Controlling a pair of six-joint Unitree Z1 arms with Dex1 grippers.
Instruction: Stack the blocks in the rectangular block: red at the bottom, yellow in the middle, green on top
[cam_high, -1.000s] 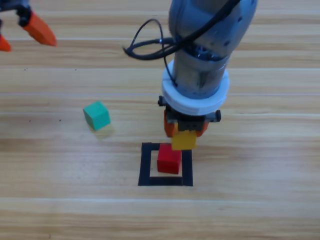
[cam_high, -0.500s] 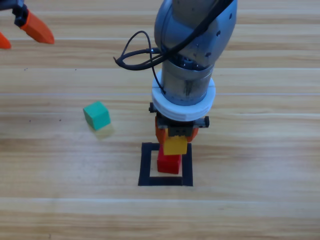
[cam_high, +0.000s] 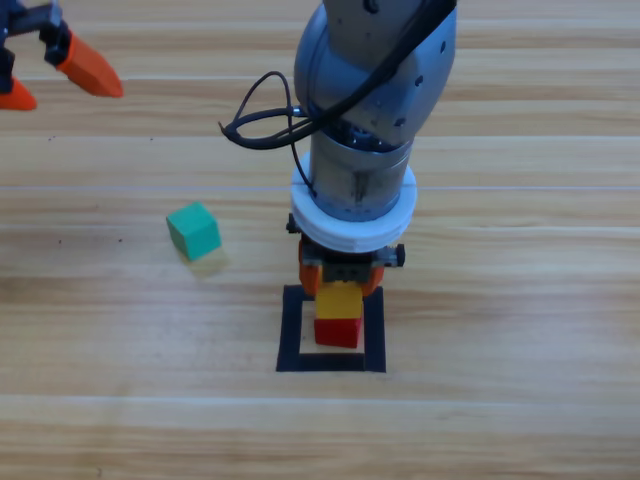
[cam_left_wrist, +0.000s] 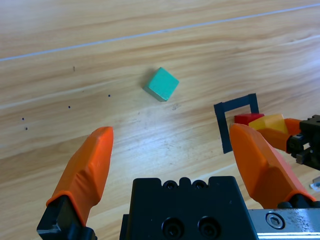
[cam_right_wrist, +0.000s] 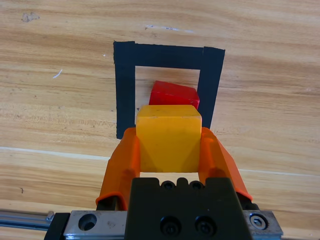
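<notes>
Your right end effector has its two orange jaws closed on the small matte yellow cube, one jaw against each side face. Past the cube you see the small matte red cube lying inside the square outline of black tape on the pale wooden table; the yellow cube covers its near edge.

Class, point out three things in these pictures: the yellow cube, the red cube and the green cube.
yellow cube (cam_right_wrist: 168, 136), right wrist view, on its front face between the claw's jaws.
red cube (cam_high: 337, 333), high view, on its visible side face.
green cube (cam_left_wrist: 162, 84), left wrist view, on its top face.
</notes>
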